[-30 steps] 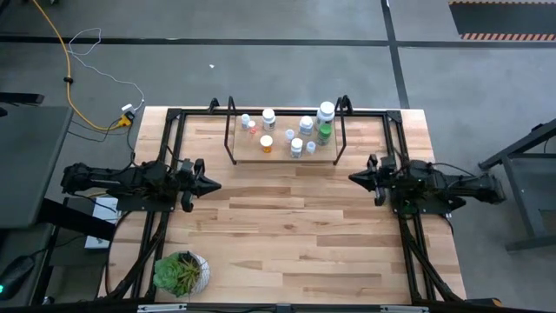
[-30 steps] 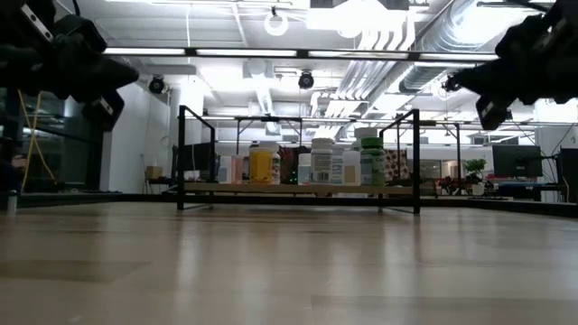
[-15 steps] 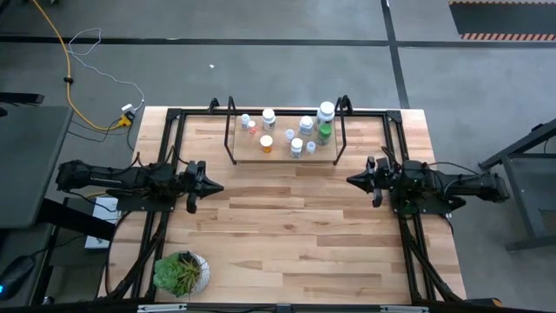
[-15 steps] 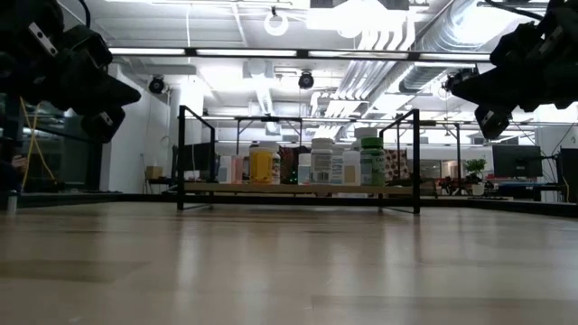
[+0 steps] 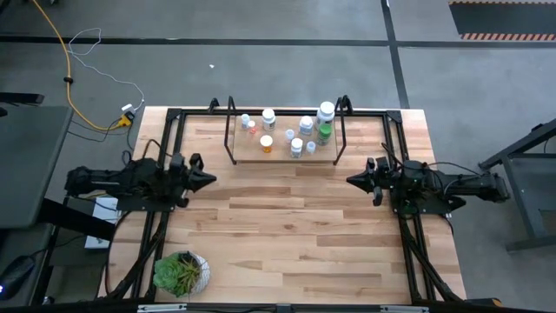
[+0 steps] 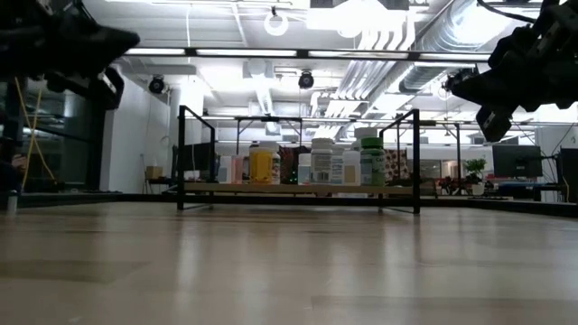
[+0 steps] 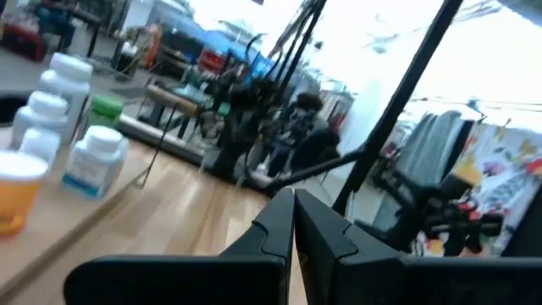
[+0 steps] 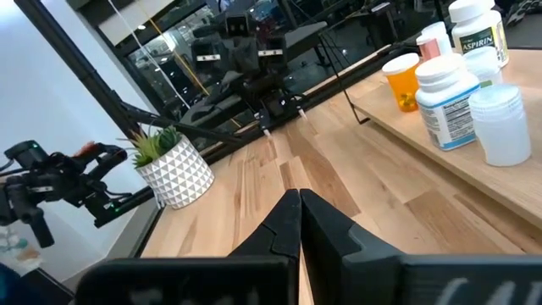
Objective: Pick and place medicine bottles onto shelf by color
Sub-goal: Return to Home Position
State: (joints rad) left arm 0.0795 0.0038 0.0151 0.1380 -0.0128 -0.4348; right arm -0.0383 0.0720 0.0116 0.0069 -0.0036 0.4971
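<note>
Fingers [image 7: 271,229] of left gripper [image 5: 207,181] and right gripper [image 5: 352,180] press together, empty. Bottles [image 5: 306,124] stand on the shelf [image 5: 246,152], upper centre; a wide arm swing could clip its frame, toppling them.

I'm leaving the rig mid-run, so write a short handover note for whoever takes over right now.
Left gripper: jaws shut, empty, above the table's left side, apart from the shelf.
Right gripper: jaws shut, empty, above the right side.
Medicine bottles: all those in view stand on the shelf, white, orange and green.
Done: placing, by the look of it.
Left: bring both arms home; check the colour grouping.
</note>
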